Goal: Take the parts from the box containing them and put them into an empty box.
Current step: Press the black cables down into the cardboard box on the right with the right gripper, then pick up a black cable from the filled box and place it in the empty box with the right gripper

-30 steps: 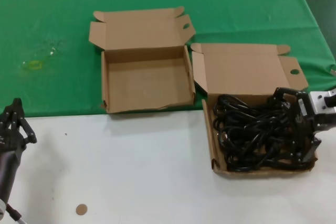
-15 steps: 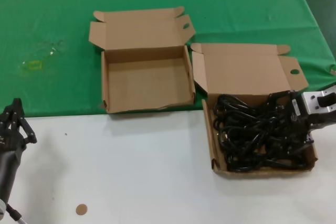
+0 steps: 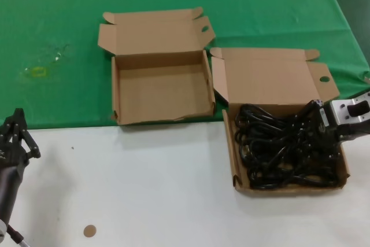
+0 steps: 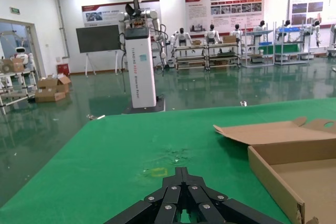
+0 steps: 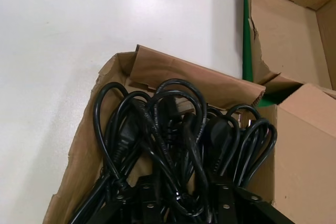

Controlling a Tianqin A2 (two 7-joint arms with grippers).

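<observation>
Green cloth [image 3: 69, 21] covers the far half of my table, and bare white tabletop [image 3: 144, 189] runs along the near half. Two shallow brown cardboard boxes lie open on it, lids folded back, each lid with side tabs and an oval cutout.

On my right sits the box with the parts [image 3: 237, 169], mostly on the white surface, its lid lying back over the cloth. It is heaped with black power cords [image 3: 277, 148], looped and tangled so that I cannot count them; in my right wrist view the cords [image 5: 173, 145] show moulded plugs among the coils, and the near cardboard wall [image 5: 178, 74] is creased and bent.

My right pincer [image 3: 324, 143] is down inside that box at its right end, buried among the cords. Its dark fingers merge with the black cable, so I cannot tell whether they are parted or clenched.

Just beside it, up and to my left on the cloth, lies the empty box [image 3: 162, 93], its right wall close to the full box's lid flap. Its bare floor shows, and its front edge is ragged.

My left pincer [image 3: 14, 137] hangs over the white surface at my far left, well apart from both boxes; the fingers [image 4: 181, 195] are drawn together to a point. A small brown disc [image 3: 89, 231] lies on the white near me.
</observation>
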